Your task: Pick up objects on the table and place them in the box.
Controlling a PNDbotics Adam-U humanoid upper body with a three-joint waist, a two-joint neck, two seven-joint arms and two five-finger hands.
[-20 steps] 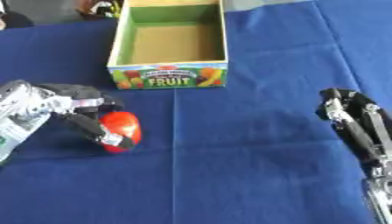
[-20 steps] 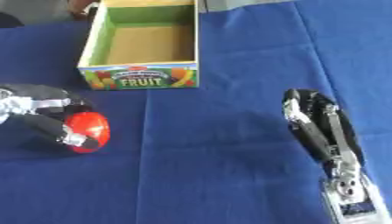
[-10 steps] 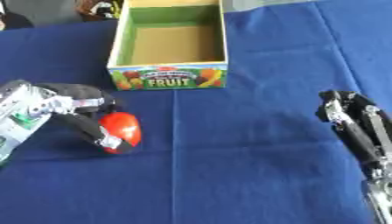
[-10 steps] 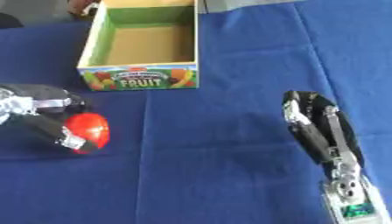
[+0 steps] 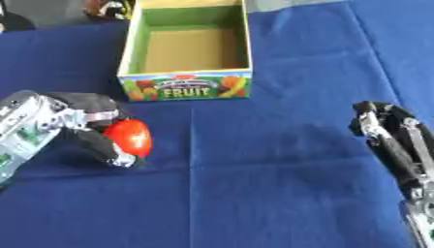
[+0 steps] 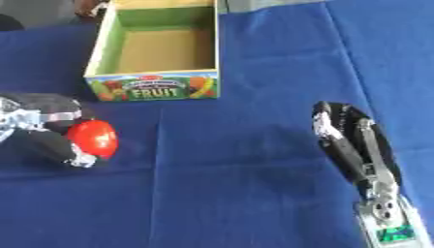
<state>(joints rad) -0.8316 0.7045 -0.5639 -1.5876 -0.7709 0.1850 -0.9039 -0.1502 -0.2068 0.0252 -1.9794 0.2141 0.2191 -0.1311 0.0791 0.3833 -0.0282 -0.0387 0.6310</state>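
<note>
Left hand grips a red fruit; box reads "FRUIT"

The right hand point(image 6: 352, 140) rests idle near the table's point(image 5: 280, 179) right edge, fingers relaxed and half curled. The left hand point(image 5: 81, 126) curls round the red fruit point(image 5: 129, 137) near the left edge, barely moved since a second ago. The box point(image 5: 188, 48) stands open at the far edge.

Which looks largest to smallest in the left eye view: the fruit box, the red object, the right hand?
1. Fruit box, the largest area.
2. Right hand, long and narrow; it is nearer the camera and cut by the edge, so this rank is unsure.
3. Red object, smallest, partly hidden in the left hand.
</note>
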